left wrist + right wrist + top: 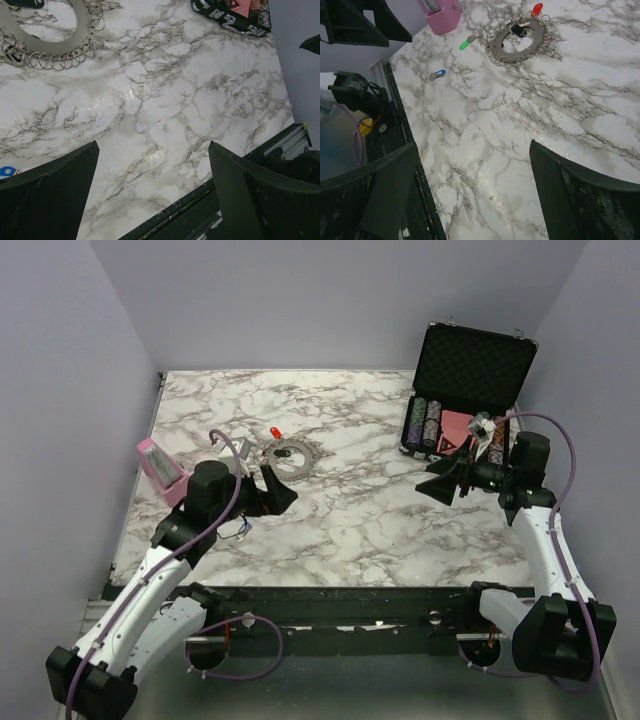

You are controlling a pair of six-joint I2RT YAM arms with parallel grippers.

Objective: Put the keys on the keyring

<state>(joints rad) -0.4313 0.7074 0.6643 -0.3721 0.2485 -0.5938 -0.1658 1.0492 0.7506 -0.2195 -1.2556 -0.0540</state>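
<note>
Here both arms reach high over the white marble-patterned tabletop [380, 530], the left claw [277, 490] and the right claw [447, 478] wide open and empty. The thin silvery metal keyring [285, 458], its rim bumpy with small loops, lies left of centre in the top view, a red-headed key [275, 432] just above it.

Keyring [512, 53] on worktop [350, 520], left of centre; keys [464, 45] on and around it; box [158, 465] further left; case [470, 370] back right.

Green key [464, 44] and blue key [439, 74] lie loose near the keyring [512, 52].
</note>
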